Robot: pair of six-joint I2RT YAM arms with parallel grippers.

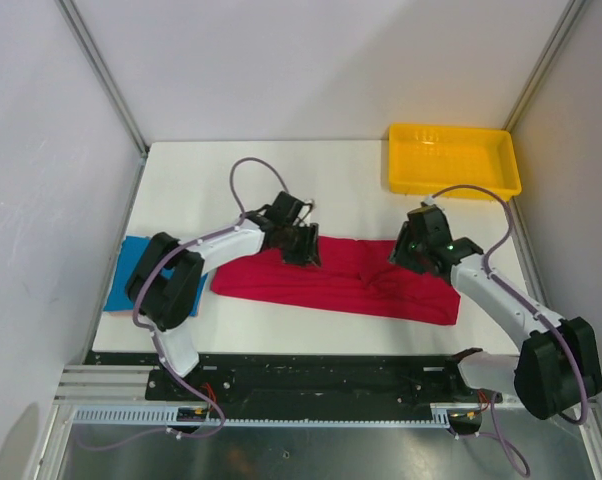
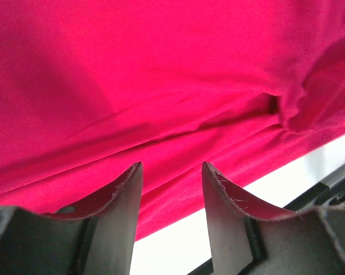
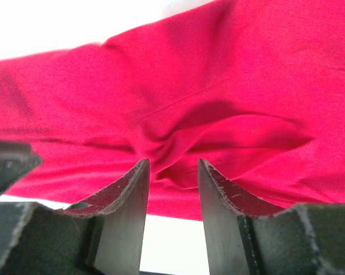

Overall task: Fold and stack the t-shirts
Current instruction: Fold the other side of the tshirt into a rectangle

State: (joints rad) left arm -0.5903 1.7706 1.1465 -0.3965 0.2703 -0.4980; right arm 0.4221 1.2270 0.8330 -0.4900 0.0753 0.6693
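You have the red t-shirt (image 1: 336, 280) lying as a long creased band, centre. The left gripper (image 1: 305, 250) and right gripper (image 1: 409, 254) stand part-open over it, holding nothing. Only the overhead view shows the blue t-shirt (image 1: 126, 258), left.

Parted: left end effector (image 2: 171, 165), right end effector (image 3: 173, 161)

The white tabletop (image 1: 191, 170) carries three things. A crimson red t-shirt (image 1: 351, 285) lies across its middle as a long, rumpled band, its right end nearer the front edge. A blue t-shirt (image 1: 129, 256), folded flat, sits at the left edge, apart from the red one. A yellow tray (image 1: 395, 160) rests in the far right corner.
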